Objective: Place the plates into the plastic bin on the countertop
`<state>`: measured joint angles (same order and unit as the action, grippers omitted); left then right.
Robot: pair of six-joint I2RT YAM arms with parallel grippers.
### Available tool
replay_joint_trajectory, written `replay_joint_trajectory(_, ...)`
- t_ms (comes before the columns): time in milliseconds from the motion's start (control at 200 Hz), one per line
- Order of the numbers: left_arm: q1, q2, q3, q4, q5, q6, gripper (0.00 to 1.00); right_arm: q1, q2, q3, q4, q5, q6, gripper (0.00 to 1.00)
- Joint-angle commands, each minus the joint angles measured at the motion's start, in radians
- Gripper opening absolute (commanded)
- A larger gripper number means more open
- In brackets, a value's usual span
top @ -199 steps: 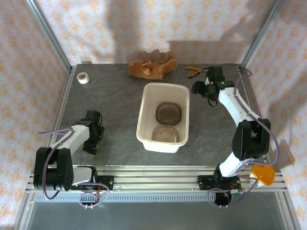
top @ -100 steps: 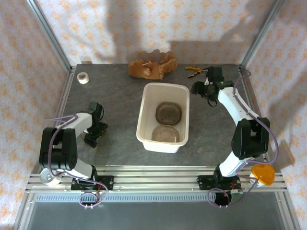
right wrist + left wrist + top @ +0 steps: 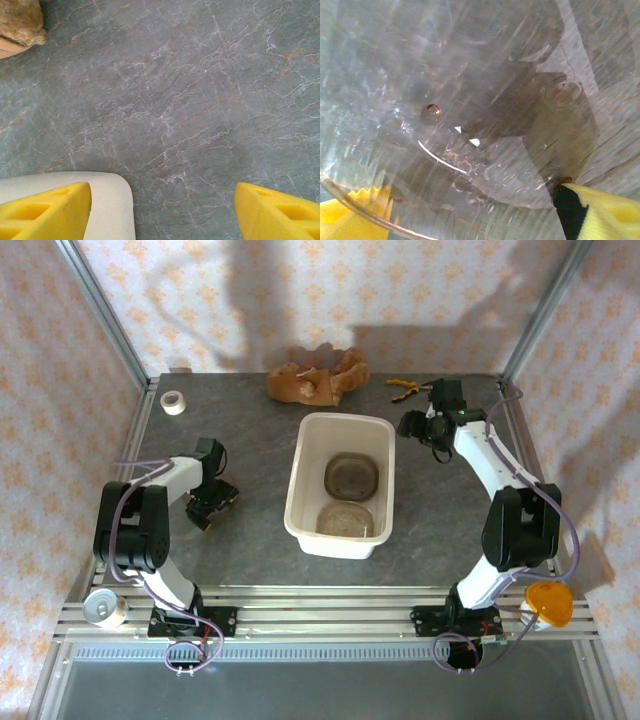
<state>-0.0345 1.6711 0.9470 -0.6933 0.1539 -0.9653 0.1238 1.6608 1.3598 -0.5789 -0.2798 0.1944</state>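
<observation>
The plastic bin (image 3: 304,475) stands mid-countertop (image 3: 250,440) with two brown-tinted plates inside, one at the far end (image 3: 351,476) and one at the near end (image 3: 344,520). My left gripper (image 3: 214,499) is low over the counter, left of the bin. In the blurred left wrist view a transparent plate (image 3: 470,100) lies right under it. Its rim crosses the left yellow finger (image 3: 350,210), and the fingers stand wide apart and open (image 3: 470,215). My right gripper (image 3: 422,428) hovers open (image 3: 162,205) by the bin's far right corner (image 3: 107,200).
A brown plush toy (image 3: 318,378) and yellow-handled pliers (image 3: 405,386) lie at the back. A white tape roll (image 3: 173,402) sits at the far left. Another roll (image 3: 103,608) and an orange object (image 3: 548,602) rest by the near rails.
My left arm has swung from the near left edge forward and right toward the bin, and its jaws have narrowed slightly. The right arm has not moved.
</observation>
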Motion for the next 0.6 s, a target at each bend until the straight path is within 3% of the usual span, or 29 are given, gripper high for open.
replay_joint_trajectory(0, -0.050, 0.050, 0.031, 0.147, 0.097, 0.053, 0.81, 0.008, 0.010, 0.027, -0.008, 0.027, 0.006, 0.75)
replay_joint_trajectory(240, -0.062, -0.012, 0.032, 0.119, 0.046, 0.046, 0.84, 0.008, 0.017, 0.031, -0.002, 0.022, 0.008, 0.75)
replay_joint_trajectory(596, -0.067, -0.154, -0.093, 0.254, -0.021, -0.192, 0.84, 0.008, 0.037, 0.057, -0.009, 0.010, -0.004, 0.75)
